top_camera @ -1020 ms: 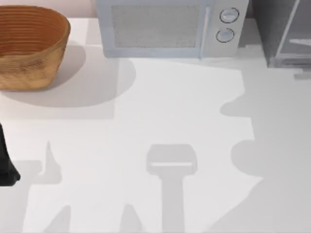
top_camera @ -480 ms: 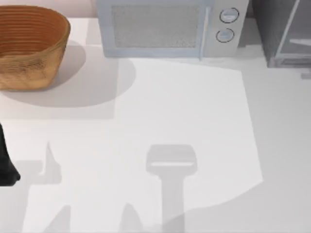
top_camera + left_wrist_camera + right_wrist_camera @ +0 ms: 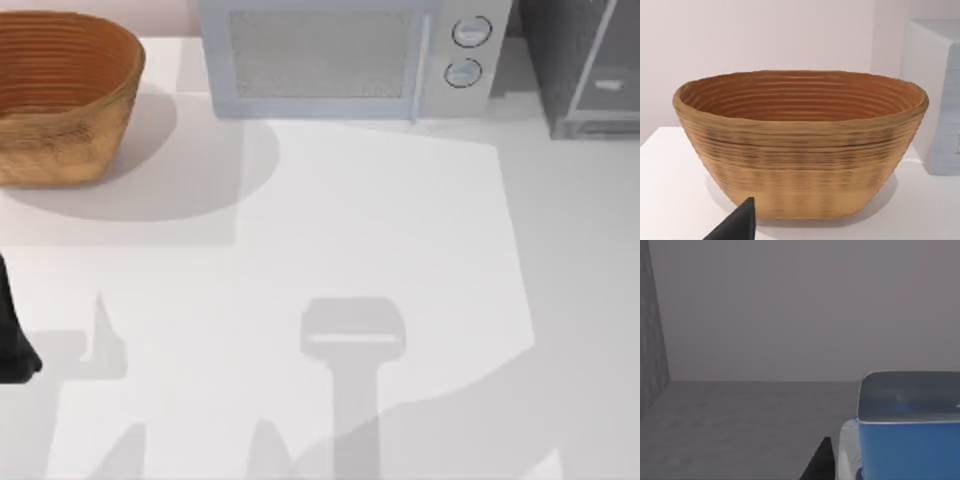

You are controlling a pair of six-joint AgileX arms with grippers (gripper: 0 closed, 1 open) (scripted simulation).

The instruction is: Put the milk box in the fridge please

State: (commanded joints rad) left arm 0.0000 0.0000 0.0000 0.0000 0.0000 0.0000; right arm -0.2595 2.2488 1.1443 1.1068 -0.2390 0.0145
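Milk box inside fridge

You see one milk box (image 3: pixel 905 440), blue top uppermost, in one fridge (image 3: pixel 585 70); grip of either gripper: cannot tell.

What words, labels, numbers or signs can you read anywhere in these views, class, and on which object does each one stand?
None can be read.
Milk box: blue top part in sight, no lettering on it.
Microwave: two round knobs, no markings legible.
Basket: plain weave, no label.
Fridge: no text or sign.
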